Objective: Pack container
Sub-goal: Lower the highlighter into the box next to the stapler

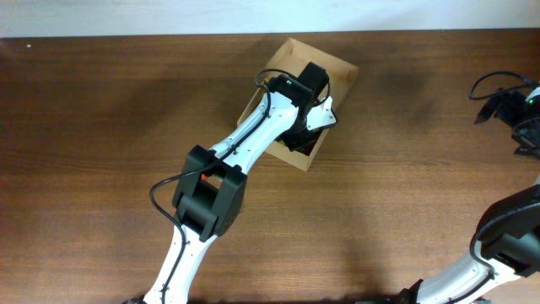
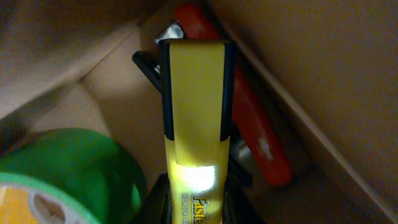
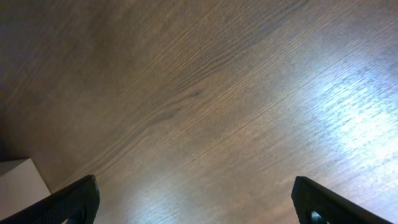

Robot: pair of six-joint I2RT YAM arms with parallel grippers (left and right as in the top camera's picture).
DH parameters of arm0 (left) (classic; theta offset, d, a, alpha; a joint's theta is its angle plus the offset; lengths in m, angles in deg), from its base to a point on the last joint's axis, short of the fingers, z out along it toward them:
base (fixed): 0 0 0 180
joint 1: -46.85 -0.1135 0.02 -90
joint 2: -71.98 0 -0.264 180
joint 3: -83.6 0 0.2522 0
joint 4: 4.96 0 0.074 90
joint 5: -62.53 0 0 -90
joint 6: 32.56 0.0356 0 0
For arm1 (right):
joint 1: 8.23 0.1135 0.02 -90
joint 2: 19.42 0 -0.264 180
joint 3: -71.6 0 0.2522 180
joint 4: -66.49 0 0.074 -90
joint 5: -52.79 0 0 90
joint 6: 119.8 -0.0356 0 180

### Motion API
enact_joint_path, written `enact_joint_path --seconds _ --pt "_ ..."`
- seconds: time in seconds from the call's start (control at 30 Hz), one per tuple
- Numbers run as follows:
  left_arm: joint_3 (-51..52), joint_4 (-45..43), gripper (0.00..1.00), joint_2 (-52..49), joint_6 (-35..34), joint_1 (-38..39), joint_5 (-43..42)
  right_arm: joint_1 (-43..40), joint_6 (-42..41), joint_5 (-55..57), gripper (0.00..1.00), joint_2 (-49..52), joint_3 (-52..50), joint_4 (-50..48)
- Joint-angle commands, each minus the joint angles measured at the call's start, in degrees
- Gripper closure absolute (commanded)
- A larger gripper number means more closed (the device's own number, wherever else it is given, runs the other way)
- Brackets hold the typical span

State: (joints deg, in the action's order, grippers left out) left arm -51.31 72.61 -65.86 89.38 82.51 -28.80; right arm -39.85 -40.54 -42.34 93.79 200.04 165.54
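Container, small rectangular box of plain brown cardboard, stood open-topped at far centre of dark wooden table. Overhead view: left arm extended into it, its wrist hiding fingertips and contents. Left wrist view supplied interior: left gripper clamped on flat yellow tool with black edges; green tape roll at lower left; long red pen-like item along box wall. Right wrist view: right gripper spread wide above tabletop, holding nothing; part of cardboard box at frame corner.
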Motion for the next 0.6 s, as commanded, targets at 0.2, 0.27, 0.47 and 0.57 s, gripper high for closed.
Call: enact_joint_path --seconds 0.2,0.27,0.47,0.57 --pt "-1.0 -0.3 0.98 -1.0 -0.2 -0.1 -0.8 0.1 -0.6 -1.4 0.01 0.5 -2.2 -1.4" --pt "-1.0 -0.3 0.98 -1.0 -0.4 -0.1 -0.8 0.1 -0.6 -1.3 0.01 0.5 -2.2 -1.4" --pt "-2.2 -0.4 0.48 -1.0 -1.5 -0.1 -0.6 0.1 -0.6 -1.3 0.01 0.5 -2.2 -1.5" --pt "-4.3 -0.3 0.29 -1.0 -2.7 -0.5 -0.3 0.1 -0.6 -1.3 0.01 0.5 -2.2 -1.6"
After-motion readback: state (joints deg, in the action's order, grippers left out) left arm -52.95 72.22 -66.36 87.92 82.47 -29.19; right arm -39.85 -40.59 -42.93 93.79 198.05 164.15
